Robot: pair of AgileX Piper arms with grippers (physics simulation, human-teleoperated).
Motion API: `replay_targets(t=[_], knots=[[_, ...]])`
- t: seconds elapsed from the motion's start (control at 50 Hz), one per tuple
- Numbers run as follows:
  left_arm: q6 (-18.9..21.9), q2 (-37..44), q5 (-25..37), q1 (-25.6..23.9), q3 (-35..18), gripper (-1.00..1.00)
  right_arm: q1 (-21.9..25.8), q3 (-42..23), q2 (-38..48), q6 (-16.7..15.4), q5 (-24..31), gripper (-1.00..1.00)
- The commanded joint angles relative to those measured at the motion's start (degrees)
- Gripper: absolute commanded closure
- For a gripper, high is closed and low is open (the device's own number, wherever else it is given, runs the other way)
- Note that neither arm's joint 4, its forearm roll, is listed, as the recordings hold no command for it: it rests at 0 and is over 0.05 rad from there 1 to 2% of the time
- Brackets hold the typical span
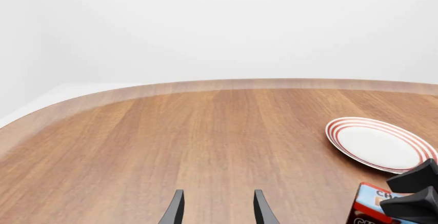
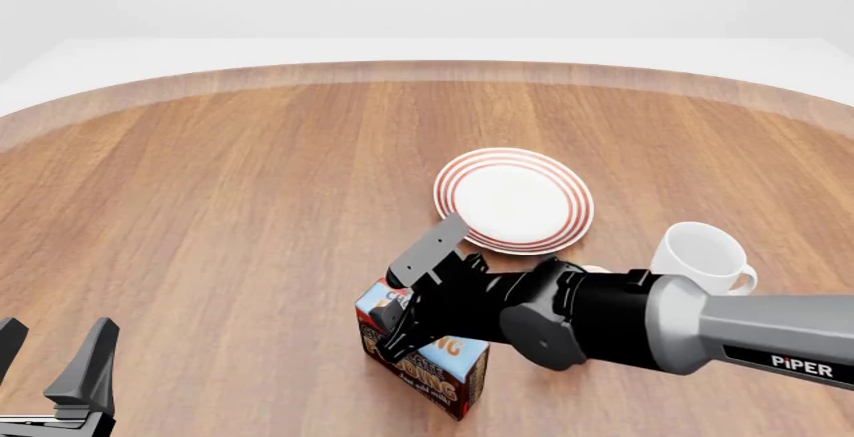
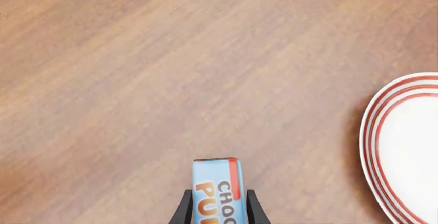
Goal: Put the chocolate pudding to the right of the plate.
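The right gripper is clamping the small light-blue-topped, brown-sided chocolate pudding carton, fingers either side of it in the wrist view, near the table's front edge, about mid-width. The round white plate w/ red rim rings is lying just beyond the carton, toward the far edge & slightly right. So the carry is pointing rightward, toward the right edge, where a plain white mug is already sitting. Left gripper is idling w/ jaws spread, front-left corner, well apart.
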Motion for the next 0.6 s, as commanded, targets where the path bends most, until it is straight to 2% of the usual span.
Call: replay_targets(t=[0.02,0.18,0.26,0.36,0.38,0.56,0.6], knots=[[0.00,0.00,0.00,0.00,0.00,-1.00,0.18,0.62,-0.08,1.21,-0.32,1.00],[0.00,0.00,0.00,0.00,0.00,-1.00,-0.40,-0.72,-2.42,-0.15,1.38,1.00],[0.00,0.00,0.00,0.00,0.00,-1.00,-2.08,-3.22,-5.20,-3.35,4.06,1.00],[0.00,0.00,0.00,0.00,0.00,-1.00,-3.92,-7.94,-7.66,-6.43,8.13,1.00],[0.00,0.00,0.00,0.00,0.00,-1.00,-4.60,-9.61,-8.36,-7.99,9.34,1.00],[0.00,0.00,0.00,0.00,0.00,-1.00,-7.65,-19.32,-10.62,-12.84,15.31,1.00],[0.00,0.00,0.00,0.00,0.00,-1.00,-8.91,-23.29,-10.91,-12.53,17.00,1.00]])
